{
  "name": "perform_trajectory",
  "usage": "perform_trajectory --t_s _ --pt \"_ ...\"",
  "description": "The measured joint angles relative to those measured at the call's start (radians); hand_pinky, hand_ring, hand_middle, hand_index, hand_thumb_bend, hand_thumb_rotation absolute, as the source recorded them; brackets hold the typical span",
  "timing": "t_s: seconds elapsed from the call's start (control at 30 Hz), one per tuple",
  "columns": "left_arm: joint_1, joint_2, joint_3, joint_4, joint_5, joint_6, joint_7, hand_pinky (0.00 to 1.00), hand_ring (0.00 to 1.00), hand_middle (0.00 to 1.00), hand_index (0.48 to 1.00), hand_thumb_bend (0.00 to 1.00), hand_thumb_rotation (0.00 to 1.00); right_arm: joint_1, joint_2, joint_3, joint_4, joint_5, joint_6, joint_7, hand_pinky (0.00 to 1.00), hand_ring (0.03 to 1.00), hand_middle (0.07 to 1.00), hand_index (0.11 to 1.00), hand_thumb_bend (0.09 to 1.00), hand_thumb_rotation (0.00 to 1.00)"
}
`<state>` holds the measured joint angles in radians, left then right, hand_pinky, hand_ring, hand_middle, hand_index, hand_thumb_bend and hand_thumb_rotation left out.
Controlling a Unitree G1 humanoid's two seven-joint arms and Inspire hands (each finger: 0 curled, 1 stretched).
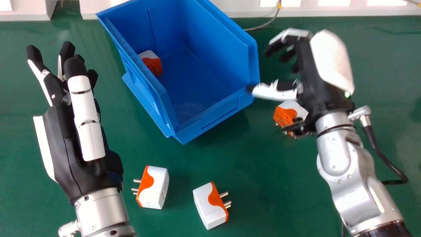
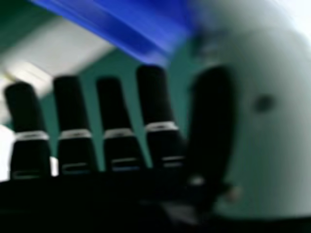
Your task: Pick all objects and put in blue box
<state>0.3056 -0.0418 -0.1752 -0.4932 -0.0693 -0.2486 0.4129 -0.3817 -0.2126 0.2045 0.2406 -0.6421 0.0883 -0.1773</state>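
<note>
Three adapters (image 1: pixel 157 188) lie outside one blue box (image 1: pixel 210 121), one adapter (image 1: pixel 153 66) inside; left hand (image 1: pixel 65 141), right hand (image 1: pixel 310 72) released.

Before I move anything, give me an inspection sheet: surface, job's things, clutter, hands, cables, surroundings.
Surface: green tabletop.
Job's things: blue box holding one white-and-orange adapter; left loose adapter and right loose adapter on the table before it; partly hidden adapter by the right wrist.
Clutter: nothing seen.
Hands: left hand left of the box, right hand right of it; both open, holding nothing. Contact between right thumb and box: cannot tell.
Cables: thin grey cable behind the box; black cable at the right wrist.
Surroundings: white structure along the table's far edge.
</note>
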Motion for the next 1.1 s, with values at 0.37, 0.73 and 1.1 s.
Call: perform_trajectory --t_s 0.37,0.73,1.1 --pt "0.000 0.000 0.001 0.000 0.000 -0.001 0.000 0.95 0.96 0.96 0.937 0.54 0.79 -0.067 -0.020 0.038 0.231 0.009 -0.030 -0.006 1.00 1.000 1.000 1.000 1.000 0.60" --pt "0.001 0.000 0.001 -0.001 -0.001 0.000 0.000 0.95 0.97 0.96 0.937 0.54 0.80 -0.086 -0.021 0.043 0.306 0.013 -0.088 -0.055 1.00 1.000 1.000 1.000 1.000 0.61" --pt "0.019 -0.001 -0.006 -0.008 0.002 0.000 0.007 0.94 0.96 0.96 0.929 0.53 0.81 -0.110 -0.063 0.035 0.518 0.070 -0.201 -0.085 1.00 1.000 1.000 1.000 1.000 0.48"
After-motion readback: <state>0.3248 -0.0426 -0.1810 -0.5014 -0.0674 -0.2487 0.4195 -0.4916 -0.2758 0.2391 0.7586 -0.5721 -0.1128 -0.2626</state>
